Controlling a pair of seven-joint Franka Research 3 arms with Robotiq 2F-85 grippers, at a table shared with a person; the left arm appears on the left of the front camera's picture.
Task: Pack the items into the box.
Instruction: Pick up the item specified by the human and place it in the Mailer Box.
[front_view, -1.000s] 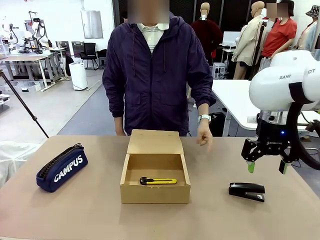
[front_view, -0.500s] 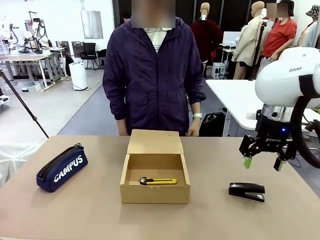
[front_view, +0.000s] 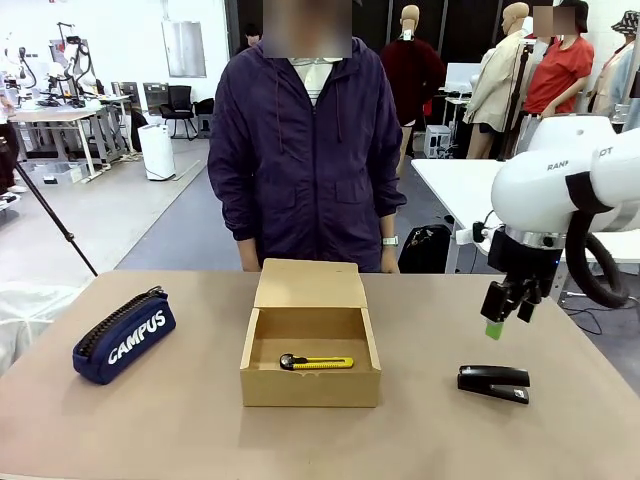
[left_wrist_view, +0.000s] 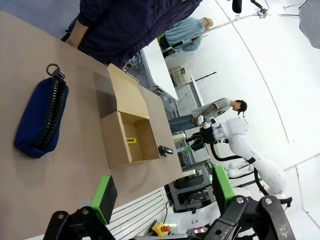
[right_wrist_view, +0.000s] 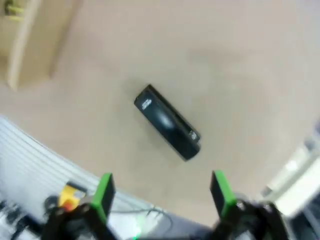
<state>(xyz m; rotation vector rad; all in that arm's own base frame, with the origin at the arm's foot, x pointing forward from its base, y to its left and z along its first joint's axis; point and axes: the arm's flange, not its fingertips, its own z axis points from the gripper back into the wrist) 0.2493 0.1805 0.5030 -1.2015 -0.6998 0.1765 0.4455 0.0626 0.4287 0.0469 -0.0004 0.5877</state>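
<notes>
Right wrist view is pure motion smear; the stapler (right_wrist_view: 167, 122) is a soft black blob with an unreadable label; the box (right_wrist_view: 30, 45) gets chopped by the top-left corner, and the knife (right_wrist_view: 11, 7) is just a yellow sliver at the edge; from the front the right gripper (front_view: 508, 320) is side-on, so its gap can't be read there; the person (front_view: 310, 150) has both hands down at their sides past the table (front_view: 150, 420).

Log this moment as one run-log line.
utility knife: in box | stapler: on table, unpacked | right hand: open, over stapler | left hand: open, empty
</notes>
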